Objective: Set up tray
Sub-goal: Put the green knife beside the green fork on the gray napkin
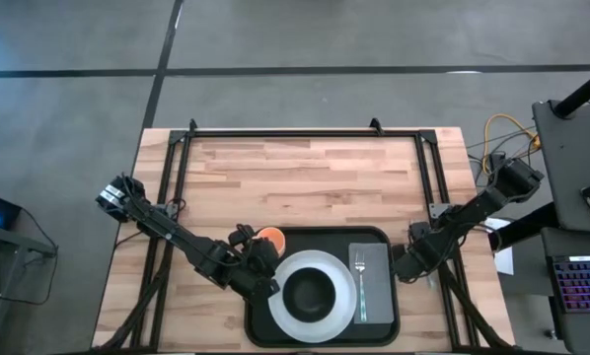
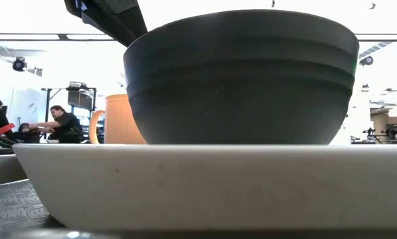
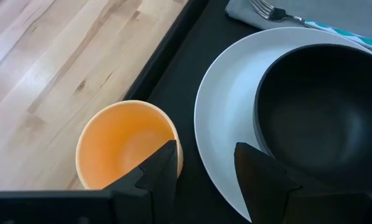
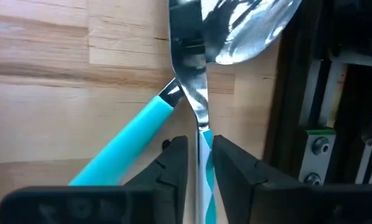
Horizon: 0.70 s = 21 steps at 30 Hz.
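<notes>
The black tray (image 1: 374, 237) lies at the table's near edge. On it a white plate (image 1: 287, 268) carries a black bowl (image 1: 310, 291). A grey napkin (image 1: 376, 258) with a fork (image 1: 359, 286) lies on the tray's right part. An orange cup (image 1: 270, 237) stands upright in the tray's far left corner. My left gripper (image 3: 204, 174) is open, between the cup (image 3: 120, 140) and the plate (image 3: 226, 93). My right gripper (image 1: 405, 264) is just right of the tray, closing on a knife (image 4: 248, 28). A teal-handled spoon (image 4: 120, 146) lies on the wood under it. My left gripper has one finger (image 3: 164, 171) right beside the cup's rim (image 3: 173, 140); I cannot tell whether it touches. My right gripper has the knife's striped teal handle (image 4: 203, 140) between its two fingers, which come from above and lie across the handle. The spoon's bowl points away from the gripper, under the knife.
Black frame rails (image 1: 428, 177) run along the table's left, right and far sides, and one (image 4: 323, 93) is close to the spoon. Bare wood (image 1: 295, 182) stretches beyond the tray. In the low view, people (image 2: 59, 123) sit in the room far behind the table.
</notes>
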Each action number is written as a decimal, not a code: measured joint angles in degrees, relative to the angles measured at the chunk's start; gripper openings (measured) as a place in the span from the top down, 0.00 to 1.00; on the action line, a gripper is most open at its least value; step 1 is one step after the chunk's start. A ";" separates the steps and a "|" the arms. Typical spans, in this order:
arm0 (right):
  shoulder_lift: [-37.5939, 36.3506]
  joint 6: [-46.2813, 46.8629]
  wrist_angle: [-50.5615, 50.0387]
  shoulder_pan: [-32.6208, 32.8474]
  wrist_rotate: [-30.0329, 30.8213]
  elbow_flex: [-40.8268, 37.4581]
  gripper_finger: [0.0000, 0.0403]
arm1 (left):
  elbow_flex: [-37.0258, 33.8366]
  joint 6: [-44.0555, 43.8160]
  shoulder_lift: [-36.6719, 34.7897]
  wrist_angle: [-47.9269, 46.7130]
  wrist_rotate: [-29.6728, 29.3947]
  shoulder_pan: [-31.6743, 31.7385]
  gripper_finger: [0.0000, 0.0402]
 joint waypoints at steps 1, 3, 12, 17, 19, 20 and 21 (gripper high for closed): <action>0.00 -0.25 0.12 0.00 0.27 0.00 0.84 | 0.00 0.00 0.00 0.15 0.00 0.00 0.65; -0.09 -0.69 0.33 0.02 0.64 0.01 0.88 | 0.00 0.00 0.00 0.36 0.00 0.02 0.65; -0.04 -4.46 0.30 0.13 0.93 0.37 0.95 | 0.00 -0.02 0.00 1.26 0.00 0.04 0.65; 0.17 -5.66 -1.38 0.52 1.87 3.53 0.95 | 0.00 -0.02 0.00 1.40 0.00 0.07 0.65; 0.17 -4.98 -2.32 1.20 2.26 6.26 0.95 | 0.00 -0.02 0.00 1.45 0.00 0.07 0.65; 0.17 -4.57 -2.90 1.81 2.65 7.83 0.95 | 0.00 -0.02 0.00 1.41 0.00 0.07 0.65; 0.17 -3.91 -3.03 2.34 2.75 9.53 0.95 | 0.00 -0.02 0.00 1.44 0.00 0.07 0.65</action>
